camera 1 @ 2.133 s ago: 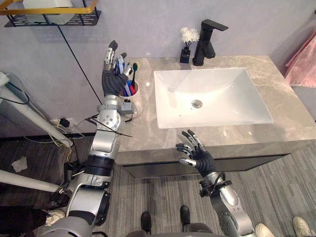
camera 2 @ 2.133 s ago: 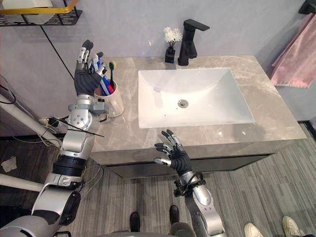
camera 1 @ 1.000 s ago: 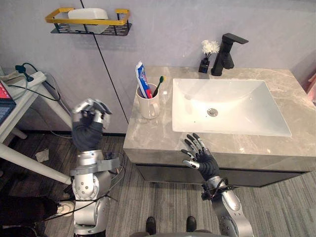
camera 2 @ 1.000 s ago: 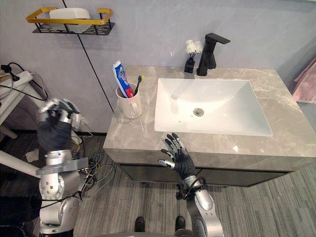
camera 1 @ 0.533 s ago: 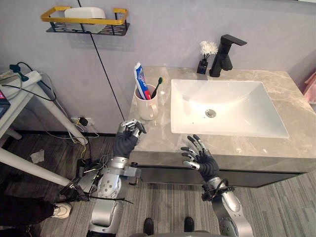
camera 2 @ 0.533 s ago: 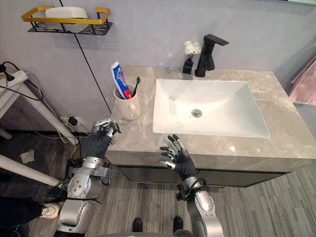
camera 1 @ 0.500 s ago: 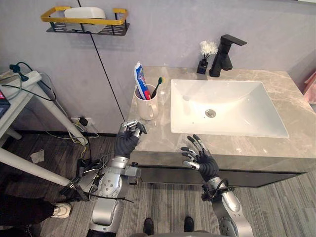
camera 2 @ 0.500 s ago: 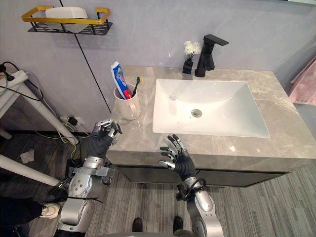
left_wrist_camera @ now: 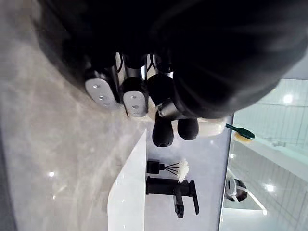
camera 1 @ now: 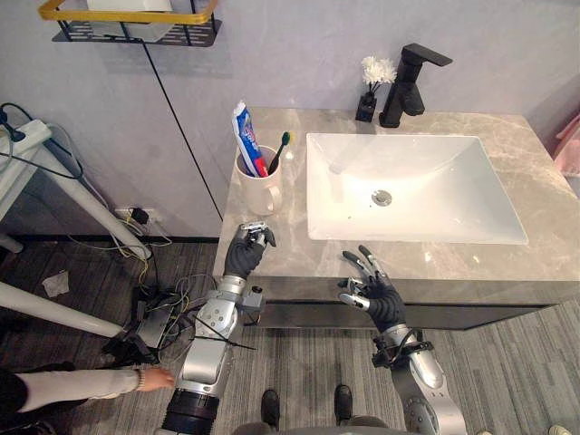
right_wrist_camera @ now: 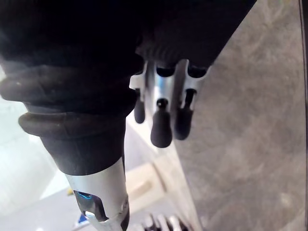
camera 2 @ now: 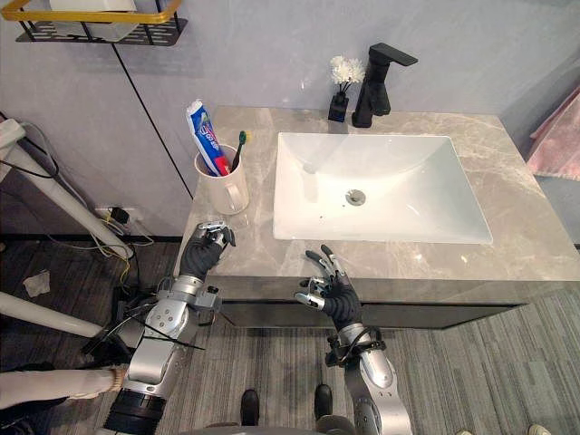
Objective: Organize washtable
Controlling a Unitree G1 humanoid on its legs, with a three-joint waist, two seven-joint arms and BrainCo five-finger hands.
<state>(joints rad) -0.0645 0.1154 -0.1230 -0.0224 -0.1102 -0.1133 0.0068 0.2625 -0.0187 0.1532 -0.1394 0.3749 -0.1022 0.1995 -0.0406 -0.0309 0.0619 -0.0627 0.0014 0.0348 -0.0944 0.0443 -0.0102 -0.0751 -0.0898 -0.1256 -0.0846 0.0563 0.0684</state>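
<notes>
Robot at a marble washstand, both robot hands holding nothing

Seen from above, a grey marble surface [camera 1: 544, 263] carries a white rectangular sink [camera 1: 435, 204] set into its middle. Near the left edge of the surface, just beside the sink, stands a white cup [camera 1: 260, 188]. A toothpaste tube [camera 1: 246, 136] and a green-headed toothbrush [camera 1: 280, 148] stand upright in it. At the back edge are a black faucet [camera 1: 410, 77] and, just beside it, a small black vase of white flowers [camera 1: 372, 83].

The left robot hand [camera 1: 246, 250] is clenched at the front left corner of the surface, in front of the cup and apart from it, gripping nothing. The right robot hand [camera 1: 372, 290] is at the front edge, before the sink, its fingers spread and released.

A wire shelf with a yellow rail [camera 1: 127, 23] hangs on the wall at upper left. A person's arm [camera 1: 82, 385] reaches in low over the floor at lower left
</notes>
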